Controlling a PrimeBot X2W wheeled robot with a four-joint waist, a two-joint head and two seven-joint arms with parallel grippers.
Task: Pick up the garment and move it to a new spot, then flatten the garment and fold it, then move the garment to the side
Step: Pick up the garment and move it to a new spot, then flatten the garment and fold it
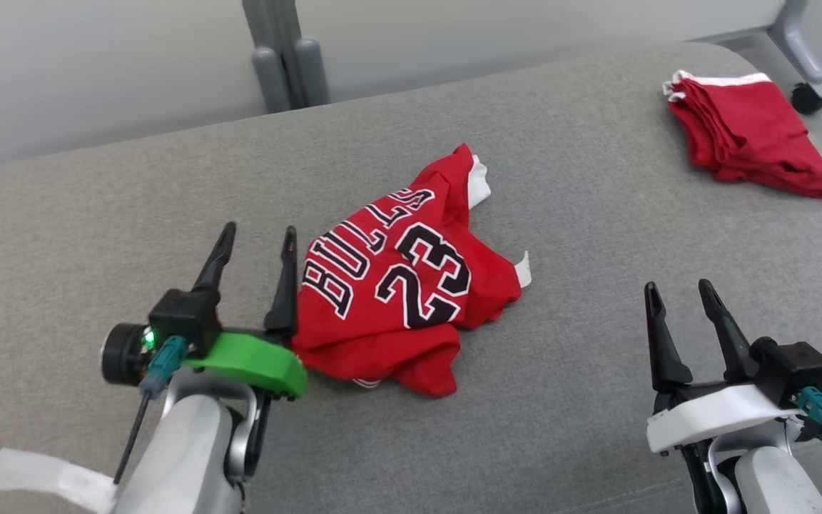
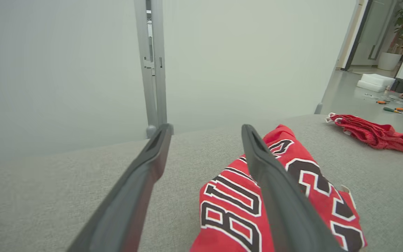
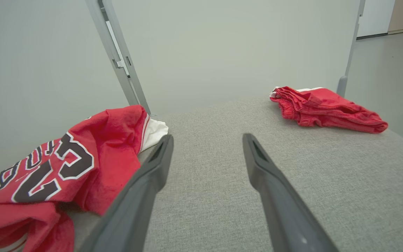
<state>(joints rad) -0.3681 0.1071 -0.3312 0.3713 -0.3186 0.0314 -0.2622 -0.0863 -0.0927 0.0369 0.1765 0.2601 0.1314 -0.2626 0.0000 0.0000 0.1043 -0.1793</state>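
Right now jersey point(image 1: 397, 278) sits crumpled on the cushion point(image 1: 596, 235), long axis diagonal. Nearer: left gripper point(image 1: 259, 232), at jersey's left edge, spread wide, empty; right gripper point(image 1: 678, 285) well right of jersey, wide, empty.

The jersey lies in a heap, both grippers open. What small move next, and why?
Probably swing the right gripper left toward the jersey: it is crumpled and needs flattening, the left gripper stands open beside it, while the right one is apart.
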